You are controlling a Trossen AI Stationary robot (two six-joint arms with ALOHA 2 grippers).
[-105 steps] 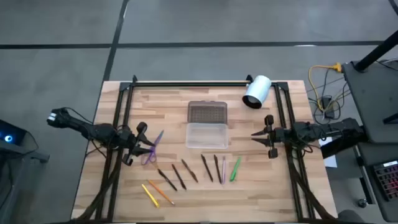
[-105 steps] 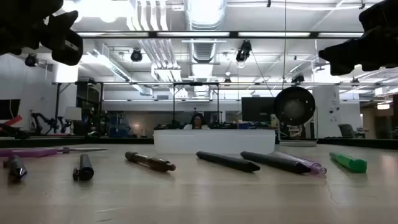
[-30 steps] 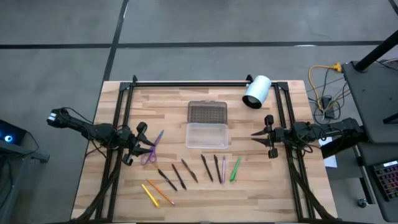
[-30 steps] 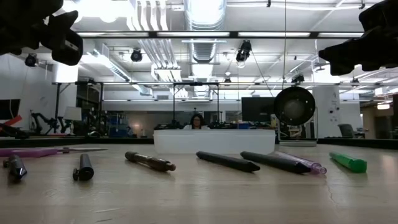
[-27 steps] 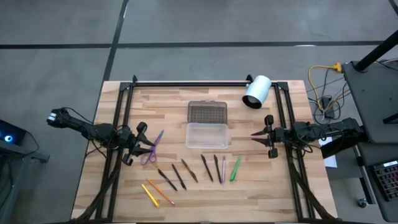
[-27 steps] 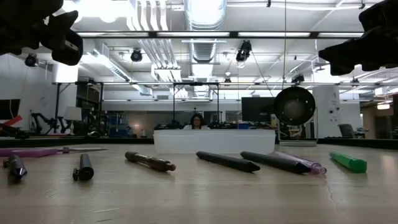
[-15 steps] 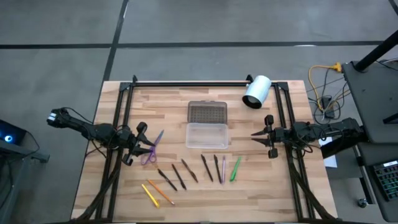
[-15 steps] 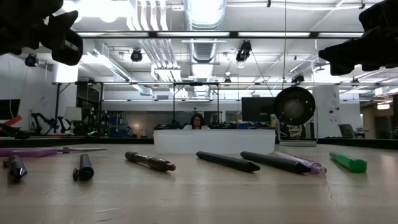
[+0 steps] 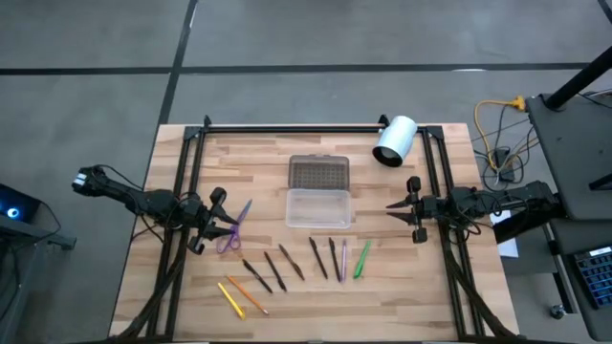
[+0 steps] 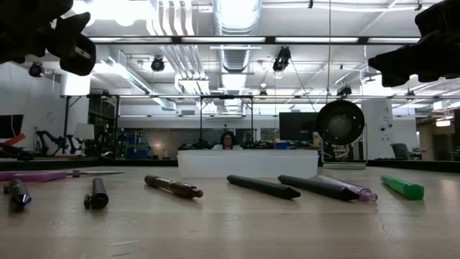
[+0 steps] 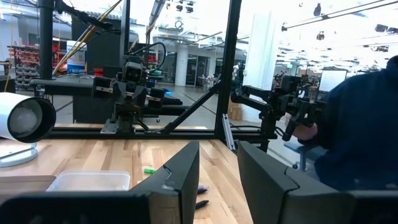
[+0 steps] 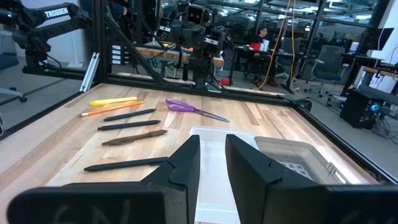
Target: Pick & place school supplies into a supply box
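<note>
Supplies [image 9: 287,265] lie in a row near the open box [image 9: 317,207], easy to reach; my left jaws [image 9: 207,221] and right jaws [image 9: 411,209] wait slightly apart, holding nothing.

A pale butcher-block wooden table [image 9: 392,287] with a black metal frame rail [image 9: 296,127] along its far edge stands on a smooth grey concrete floor [image 9: 86,86] crossed by dark seams. Beside it on the right sit a dark equipment stand [image 9: 574,134] and a yellow-and-white cable bundle [image 9: 499,134]. Beyond the table lies an open industrial workshop with a white ceiling carrying exposed silver ducts [image 10: 237,43], pipes and bright strip lights [image 10: 122,10]. A person [image 10: 228,139] sits at a far desk, and black office chairs [image 12: 328,65] stand on the grey floor.
</note>
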